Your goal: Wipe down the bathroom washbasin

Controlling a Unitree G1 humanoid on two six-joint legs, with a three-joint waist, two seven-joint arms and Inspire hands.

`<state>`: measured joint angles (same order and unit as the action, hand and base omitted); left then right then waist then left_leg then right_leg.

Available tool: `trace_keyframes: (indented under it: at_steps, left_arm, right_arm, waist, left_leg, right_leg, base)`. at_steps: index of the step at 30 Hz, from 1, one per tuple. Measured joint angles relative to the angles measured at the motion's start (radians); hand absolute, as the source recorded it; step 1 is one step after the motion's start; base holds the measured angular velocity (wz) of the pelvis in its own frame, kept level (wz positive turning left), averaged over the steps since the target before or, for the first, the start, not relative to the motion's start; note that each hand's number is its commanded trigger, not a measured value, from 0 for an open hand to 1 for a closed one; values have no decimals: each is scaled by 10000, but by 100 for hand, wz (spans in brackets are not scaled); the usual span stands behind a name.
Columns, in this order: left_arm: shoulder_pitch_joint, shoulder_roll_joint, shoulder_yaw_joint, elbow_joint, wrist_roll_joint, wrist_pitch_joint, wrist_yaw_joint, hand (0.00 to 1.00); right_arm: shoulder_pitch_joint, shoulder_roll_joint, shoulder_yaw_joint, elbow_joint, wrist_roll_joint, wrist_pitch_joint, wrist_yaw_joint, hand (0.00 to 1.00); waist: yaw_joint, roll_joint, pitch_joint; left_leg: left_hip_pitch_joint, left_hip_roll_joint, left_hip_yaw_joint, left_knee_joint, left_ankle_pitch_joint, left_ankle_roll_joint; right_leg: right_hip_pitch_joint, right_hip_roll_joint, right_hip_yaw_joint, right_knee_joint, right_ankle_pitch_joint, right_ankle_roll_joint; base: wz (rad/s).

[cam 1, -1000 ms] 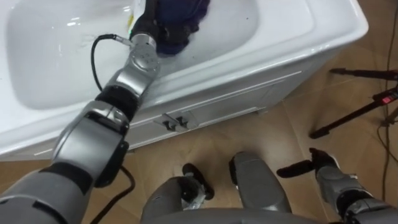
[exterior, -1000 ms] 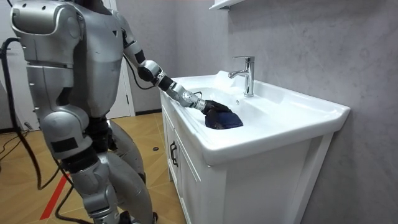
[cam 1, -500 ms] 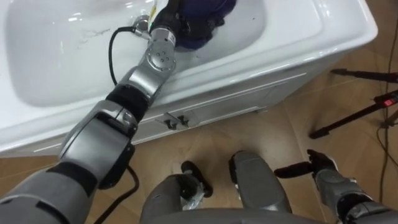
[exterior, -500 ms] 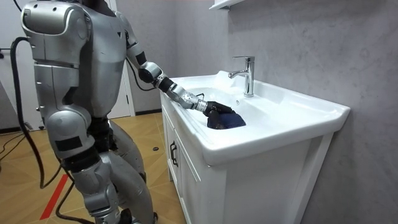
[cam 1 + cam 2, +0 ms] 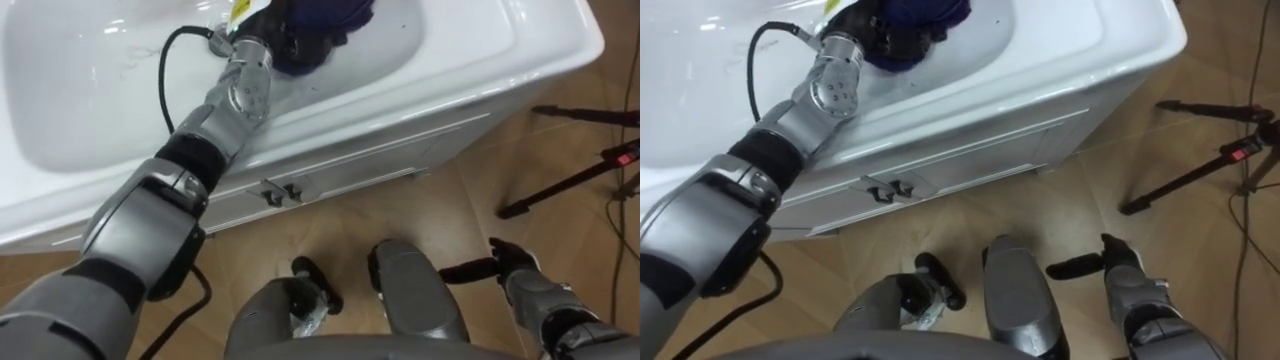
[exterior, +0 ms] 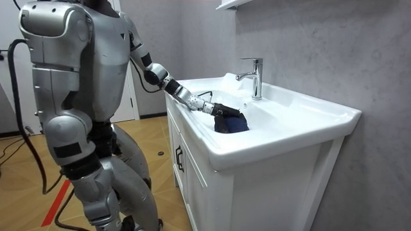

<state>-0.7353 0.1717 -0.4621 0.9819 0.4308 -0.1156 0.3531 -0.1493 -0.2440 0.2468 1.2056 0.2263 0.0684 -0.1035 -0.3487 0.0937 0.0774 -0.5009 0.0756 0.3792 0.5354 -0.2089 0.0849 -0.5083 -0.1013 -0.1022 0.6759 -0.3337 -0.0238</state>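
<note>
Room: a grey plastered wall [image 6: 308,51] rises behind the wash stand, and a brown wooden floor [image 5: 340,235] lies below it.
Basin: a white ceramic basin [image 5: 80,90], wide and shallow, sits on top of a white cabinet [image 5: 350,165]. Its rim overhangs the cabinet front.
Tap: a chrome tap [image 6: 255,77] stands upright at the back edge of the basin, with its spout pointing over the bowl.
Cabinet front: two small dark handles [image 5: 280,193] sit side by side where the doors meet.
Cloth: a dark blue cloth [image 5: 330,20] lies bunched inside the bowl, on its bottom and in front of the tap.
Left robot hand: the left robot hand [image 6: 221,110] reaches over the near rim into the bowl. Its dark fingers are curled into the bunched cloth and hold it against the basin bottom.
Right robot hand: the right robot hand [image 5: 512,262] hangs low at the robot's side above the floor, with its fingers relaxed and holding nothing.
Robot: it stands upright close to the cabinet front, on the room view's left, with its left arm stretched out to the basin.
Floor to the right: the thin legs of a black tripod [image 5: 575,175] spread over the boards, well apart from the cabinet.
</note>
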Motion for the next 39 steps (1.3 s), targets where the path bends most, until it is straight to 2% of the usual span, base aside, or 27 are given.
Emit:
trace_keyframes:
  at_steps: [2, 4, 6, 7, 8, 9, 11, 13, 15, 17, 20, 23, 25, 32, 39]
  left_arm:
    - [35, 194, 136, 381, 935, 0, 234, 100]
    - [31, 316, 279, 740, 1345, 7, 405, 100]
    - [59, 643, 354, 961, 1746, 27, 494, 100]
    - [110, 942, 351, 1098, 1976, 69, 524, 100]
    - [187, 1256, 352, 1225, 1999, 140, 535, 100]
    - [228, 1413, 377, 1296, 2009, 199, 536, 100]
    - [283, 2035, 477, 1734, 2404, 498, 473, 100]
    - [329, 2371, 553, 2026, 2622, 627, 482, 100]
    - [430, 2609, 685, 2102, 2937, 937, 510, 100]
    - [749, 2974, 681, 2135, 3195, 1228, 653, 100]
    - [931, 3112, 682, 2171, 3297, 1556, 732, 100]
    - [1079, 3155, 712, 2222, 3602, 1577, 814, 100]
    - [1355, 3155, 1024, 2197, 3739, 1577, 944, 100]
    - [2052, 3155, 1256, 2125, 4178, 1601, 949, 100]
    - [2457, 3140, 1346, 2114, 4257, 1607, 967, 100]
  right_arm:
    - [140, -45, -150, 10, -10, 103, 184, 0]
    - [239, -173, -207, 23, -8, 214, 273, 0]
    - [345, -259, -348, 16, -9, 264, 321, 0]
    - [373, -322, -346, 12, -19, 351, 336, 0]
    - [444, -378, -356, -2, -21, 376, 331, 0]
    - [466, -391, -377, 0, -39, 378, 328, 0]
    - [536, -411, -735, 1, -276, 376, 326, 0]
    - [721, -516, -853, -79, -372, 406, 323, 0]
    - [813, -599, -938, -87, -398, 412, 291, 0]
    - [700, -650, -947, -30, -404, 417, 233, 0]
    - [632, -648, -946, 46, -492, 396, 155, 0]
    - [668, -649, -954, 21, -808, 331, 144, 0]
    - [678, -644, -1059, 11, -1034, 337, 145, 0]
    - [729, -632, -1241, 650, -1367, 427, -70, 0]
    - [950, -624, -1528, 783, -1629, 435, -266, 0]
  waist:
    - [-45, 37, -19]
    - [-22, 93, -27]
    - [7, 148, -58]
    - [18, 121, -39]
    - [41, 162, -61]
    - [63, 178, -70]
    - [167, 242, -81]
    - [373, 282, -102]
    - [583, 321, -128]
    - [664, 400, -183]
    - [855, 458, -223]
    - [1089, 475, -242]
    - [1117, 478, -247]
    - [1119, 449, -446]
    - [1148, 343, -549]
  left_leg:
    - [72, 16, 2, 22, -44, -56]
    - [92, 18, 9, 29, -29, -35]
    - [104, 25, 36, 113, -62, -66]
    - [122, 25, 67, 196, -119, -94]
    - [134, 75, 99, 207, -132, -117]
    - [140, 138, 123, 203, -131, -124]
    - [122, 205, 177, 254, -133, -176]
    - [144, 291, 241, 310, -160, -230]
    - [172, 349, 295, 341, -162, -268]
    - [178, 369, 296, 345, -138, -313]
    - [199, 395, 296, 355, -110, -359]
    - [301, 459, 331, 389, -97, -383]
    - [422, 485, 395, 377, -94, -393]
    - [902, 494, 307, 262, -56, -459]
    - [1434, 493, 261, -27, -38, -539]
  right_leg:
    - [77, 12, 1, 28, -42, -26]
    - [100, 24, 18, 30, -38, -32]
    - [70, 39, 89, 149, -62, -49]
    - [53, 76, 164, 231, -95, -64]
    - [53, 142, 207, 201, -81, -88]
    - [52, 157, 204, 186, -70, -108]
    - [-1, 251, 236, 178, -50, -173]
    - [-2, 320, 285, 180, -42, -222]
    - [3, 315, 303, 183, -52, -270]
    - [8, 323, 286, 184, -70, -314]
    - [69, 330, 221, 184, -99, -364]
    - [207, 363, 183, 135, -114, -396]
    - [325, 369, 169, 100, -133, -427]
    - [835, 420, 141, -204, -111, -476]
    - [1421, 533, 157, -652, -6, -469]
  base:
    - [-6]
    - [-2]
    - [-8]
    - [-16]
    - [-18]
    - [-19]
    - [-13]
    - [-12]
    - [-7]
    - [0]
    - [6]
    - [1]
    - [0]
    - [-1]
    - [-3]
